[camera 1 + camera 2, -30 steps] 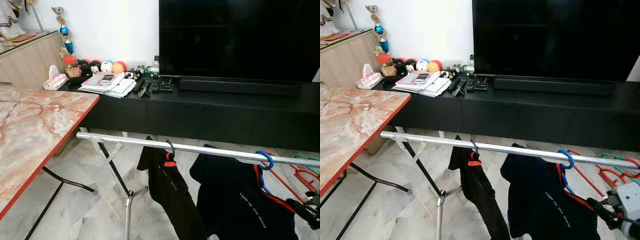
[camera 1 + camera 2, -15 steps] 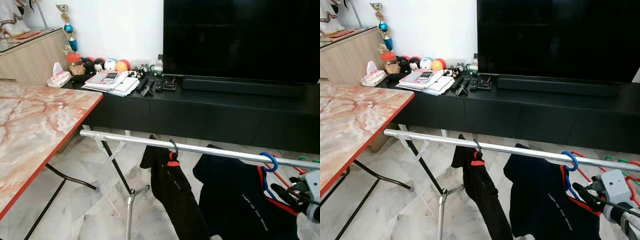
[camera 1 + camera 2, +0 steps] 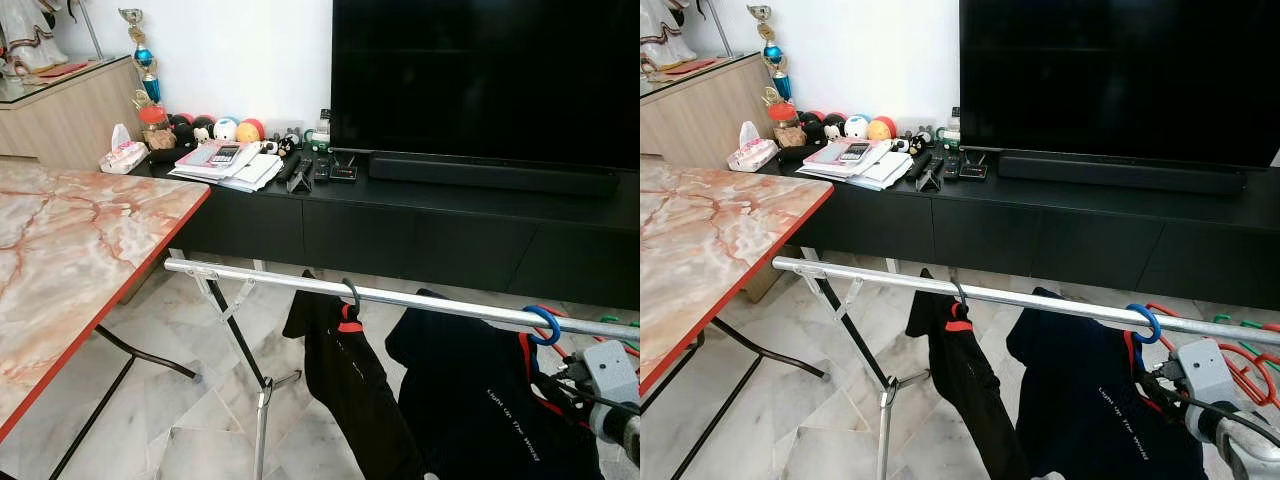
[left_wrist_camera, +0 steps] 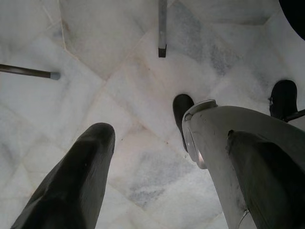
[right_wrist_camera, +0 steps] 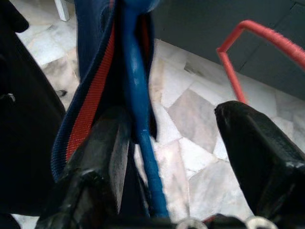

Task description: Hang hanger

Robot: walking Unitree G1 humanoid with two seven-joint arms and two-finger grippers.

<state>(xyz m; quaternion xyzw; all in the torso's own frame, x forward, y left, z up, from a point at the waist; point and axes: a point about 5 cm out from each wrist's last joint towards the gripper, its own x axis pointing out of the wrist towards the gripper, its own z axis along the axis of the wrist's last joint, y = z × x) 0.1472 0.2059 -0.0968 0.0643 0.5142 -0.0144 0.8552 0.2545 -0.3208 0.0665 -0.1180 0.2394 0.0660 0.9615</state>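
Blue hanger [image 3: 1138,322] already hooked on rail [image 3: 970,293]; my right gripper [image 5: 162,157] jaws spread, hanger arm between, ungripped. Gripping it remains.

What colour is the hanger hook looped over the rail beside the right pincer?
Blue; the hanger hook shows best in the right eye view.

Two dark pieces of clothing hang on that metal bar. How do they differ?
The narrow black garment hangs from a dark hook with a red neck, nearer the bar's middle; the wide navy shirt hangs from a blue hook further right. The shirt bears white lettering; the other has smaller white lettering. The right tool stands open around the shirt's blue hanger. Both hang on the metal bar.
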